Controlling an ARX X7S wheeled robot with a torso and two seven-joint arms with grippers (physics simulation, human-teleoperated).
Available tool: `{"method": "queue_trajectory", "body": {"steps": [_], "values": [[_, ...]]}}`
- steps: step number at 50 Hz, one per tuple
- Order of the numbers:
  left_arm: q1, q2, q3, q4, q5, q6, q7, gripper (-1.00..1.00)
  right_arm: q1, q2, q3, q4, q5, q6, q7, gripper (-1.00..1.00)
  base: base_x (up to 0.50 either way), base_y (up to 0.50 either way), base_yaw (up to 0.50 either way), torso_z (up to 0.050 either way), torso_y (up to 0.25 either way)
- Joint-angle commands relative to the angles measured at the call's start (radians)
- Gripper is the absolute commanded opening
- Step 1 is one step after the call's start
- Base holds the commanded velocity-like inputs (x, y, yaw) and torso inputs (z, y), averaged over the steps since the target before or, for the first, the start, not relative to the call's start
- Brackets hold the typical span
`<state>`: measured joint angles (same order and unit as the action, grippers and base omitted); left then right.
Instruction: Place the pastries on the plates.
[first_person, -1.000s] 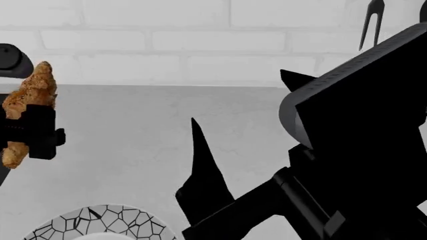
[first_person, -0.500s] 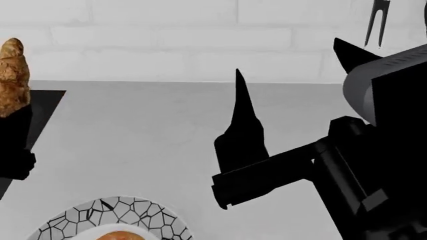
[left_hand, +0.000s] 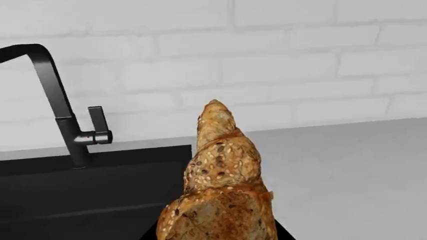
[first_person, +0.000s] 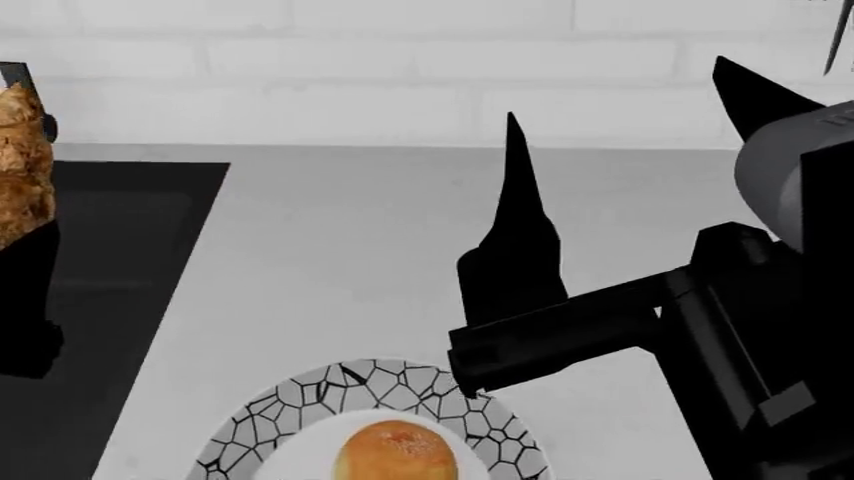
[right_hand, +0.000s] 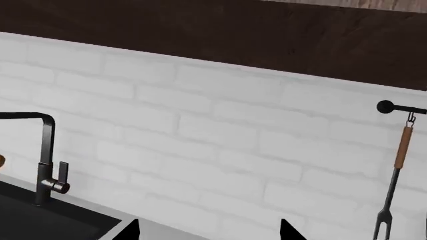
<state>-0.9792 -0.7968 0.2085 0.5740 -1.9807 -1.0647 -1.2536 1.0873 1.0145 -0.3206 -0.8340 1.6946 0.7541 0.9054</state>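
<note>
Since a second ago, plate (first_person: 274, 425) shifted up; bun (first_person: 395, 452) now visible. Left gripper (first_person: 20, 250) clamps croissant (left_hand: 220, 200); right gripper (first_person: 627, 180) spread, empty. Wrist views show faucet (left_hand: 63, 112).

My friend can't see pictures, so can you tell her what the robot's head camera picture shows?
A round golden bun sits in the middle of a white plate with black cracked lines on a grey counter. At the far left, the left gripper holds a speckled brown croissant upright over a black sink. The right arm's black fingers are empty and apart.
</note>
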Motion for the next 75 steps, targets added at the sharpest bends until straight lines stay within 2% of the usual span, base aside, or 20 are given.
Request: {"method": "queue_trajectory", "body": {"steps": [1, 75], "values": [[0.01, 0.025, -0.029, -0.016, 0.036, 0.019, 0.024, -1.0, 0.008, -0.019, 0.022, 0.007, -0.033, 0.012, -0.021, 1.0, -0.05, 0.5, 0.0, 0.0, 0.0], [0.053, -0.006, -0.031, 0.015, 0.011, 0.087, 0.007, -1.0, 0.055, -0.023, 0.001, 0.021, 0.019, 0.031, 0.003, 1.0, -0.05, 0.5, 0.0, 0.0, 0.0]]}}
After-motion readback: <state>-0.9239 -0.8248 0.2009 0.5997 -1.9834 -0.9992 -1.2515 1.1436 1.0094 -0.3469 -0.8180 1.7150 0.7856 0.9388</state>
